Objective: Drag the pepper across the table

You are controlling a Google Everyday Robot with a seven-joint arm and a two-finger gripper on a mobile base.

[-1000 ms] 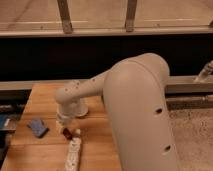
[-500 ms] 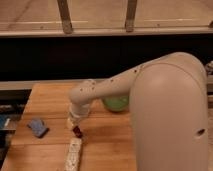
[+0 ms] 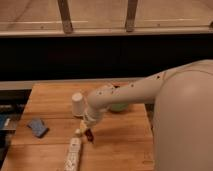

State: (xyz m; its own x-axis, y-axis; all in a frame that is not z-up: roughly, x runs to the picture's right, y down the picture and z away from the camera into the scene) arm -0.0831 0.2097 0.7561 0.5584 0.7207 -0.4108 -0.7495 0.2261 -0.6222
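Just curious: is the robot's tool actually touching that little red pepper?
Cannot tell. In the camera view the tool is right at the pepper, with no contact or gap to be made out.

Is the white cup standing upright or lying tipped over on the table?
Upright: the white cup stands on the table, left of the hand and the pepper.

gripper (image 3: 86,131), pepper (image 3: 89,135), table (image 3: 120,135)

Light brown wooden butcher-block table (image 3: 52,100) stands against a dark wall band (image 3: 100,57). Above it, a pale horizontal ledge (image 3: 100,32) carries two grey metal uprights (image 3: 65,15). Warm, dim light.
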